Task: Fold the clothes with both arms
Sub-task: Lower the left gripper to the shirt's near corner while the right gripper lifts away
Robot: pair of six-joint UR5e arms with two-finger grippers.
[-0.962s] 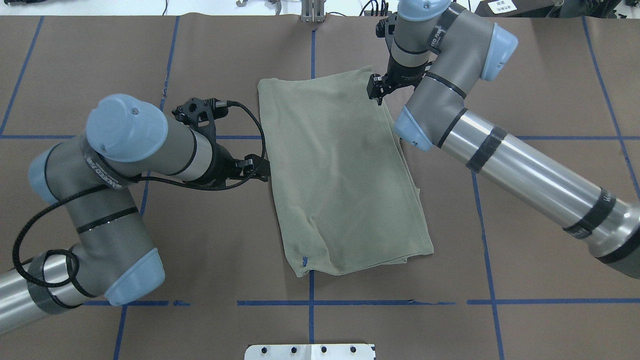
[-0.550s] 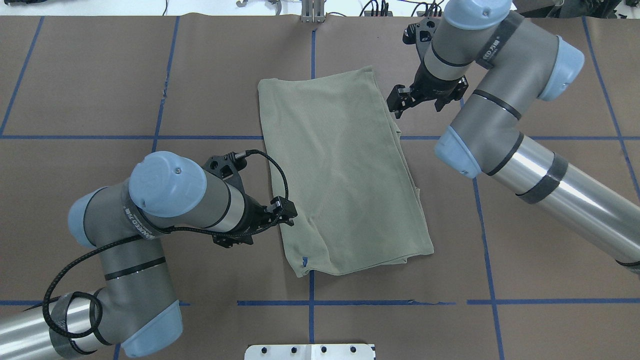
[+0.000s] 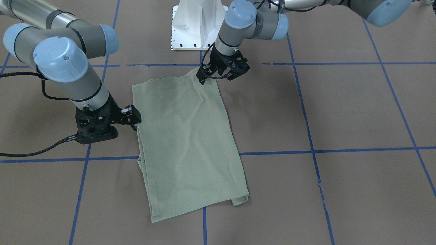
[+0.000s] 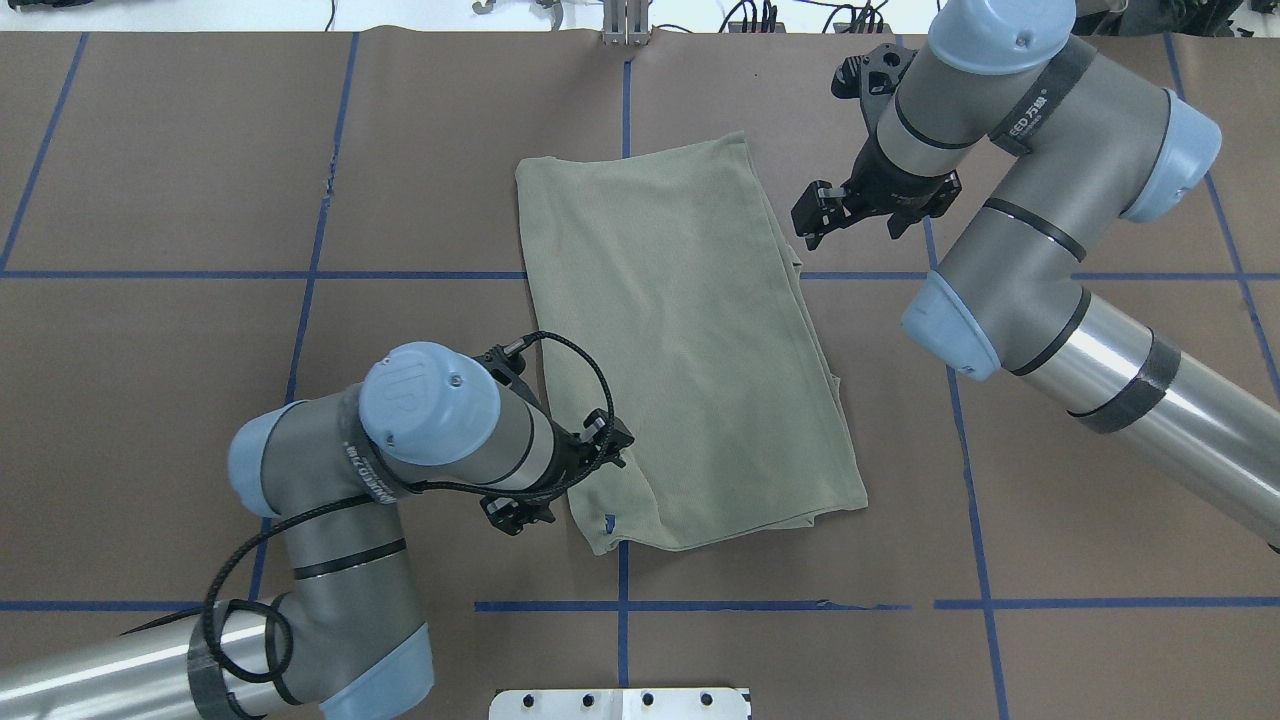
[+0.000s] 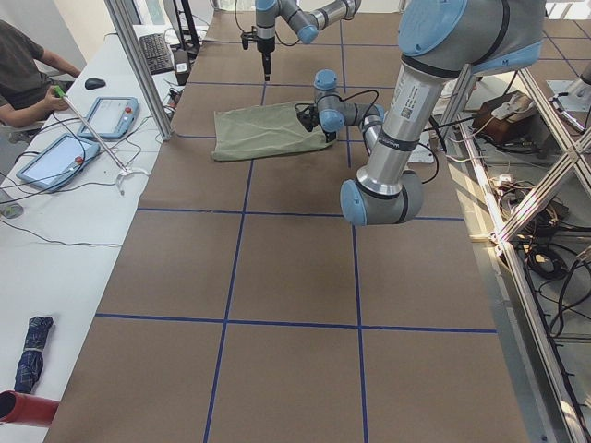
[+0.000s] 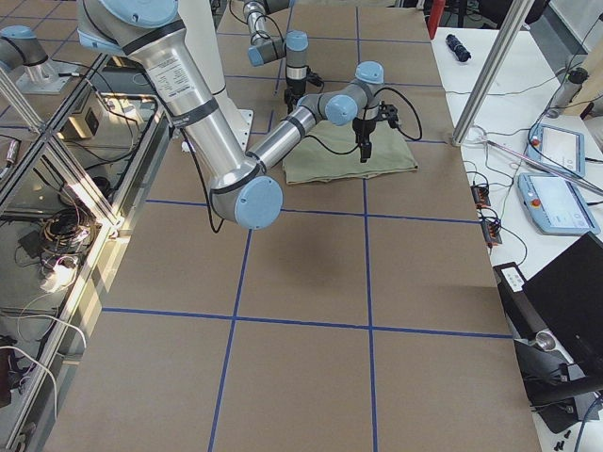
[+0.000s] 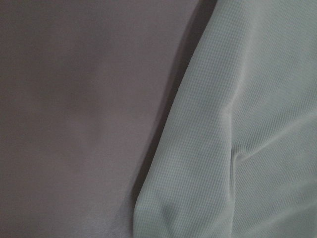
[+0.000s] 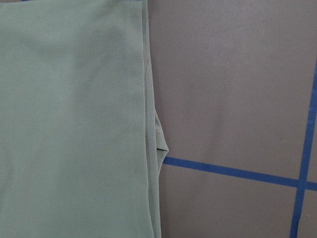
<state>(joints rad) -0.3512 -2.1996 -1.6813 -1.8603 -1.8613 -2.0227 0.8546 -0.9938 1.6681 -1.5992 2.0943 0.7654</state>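
Shirt (image 4: 680,340) lies flat mid-worktop (image 4: 180,150), already folded to a rectangle, skewed a bit vs the blue tape lines (image 4: 760,605). Left fingers (image 4: 610,445) sit at its near-left corner, over the edge. Right fingers (image 4: 808,215) hover just beside the far half of the right edge, apparently not touching cloth. Both pairs are parted; no cloth lifted anywhere.

Prob. step: setting up for the next cross fold. To do it well: pinch all layers, since the right edge shows them stacked & slightly offset, so go in deep enough. Lift both sides level, keep cloth taut, lay edge on edge.

Watch: left arm's black cable (image 4: 598,378) loops above shirt's left edge and could snag or drag it. White pedestal (image 3: 199,23) is near but apart from shirt. Person (image 5: 23,65) & tablets (image 5: 113,115) at side desk, well apart.
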